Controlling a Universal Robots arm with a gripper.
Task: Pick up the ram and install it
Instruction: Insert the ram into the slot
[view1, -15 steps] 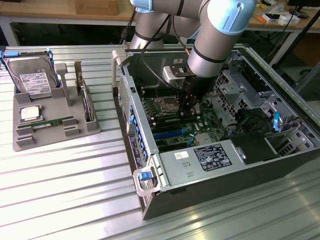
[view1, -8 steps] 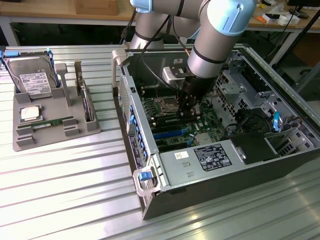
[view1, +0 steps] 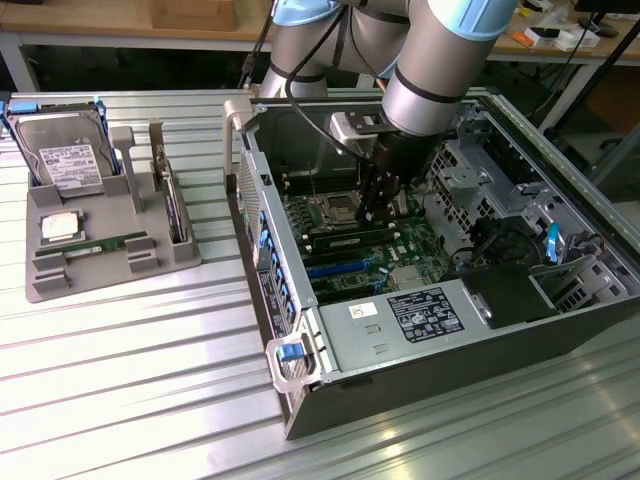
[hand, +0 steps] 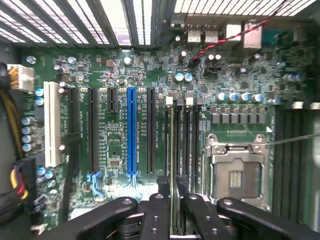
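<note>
Ribbed metal workbench (view1: 150, 380) carries an open dark computer case (view1: 450, 340), with the black two-finger gripper (hand: 173, 200) down over the green motherboard (hand: 125, 130) beside the empty silver processor socket (hand: 235, 172). Install step, seating stage by my read: the long thin green ram stick (hand: 173, 165) stands edge-on in a memory slot, between fingers that are narrowly parted just beside it; whether they still touch it I can't tell.

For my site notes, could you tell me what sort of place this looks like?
Probably a robotics lab or a test bench for computer assembly. An open computer case lies on a ribbed metal table, a grey parts tray holds a hard drive, and cluttered workbenches stand behind.
</note>
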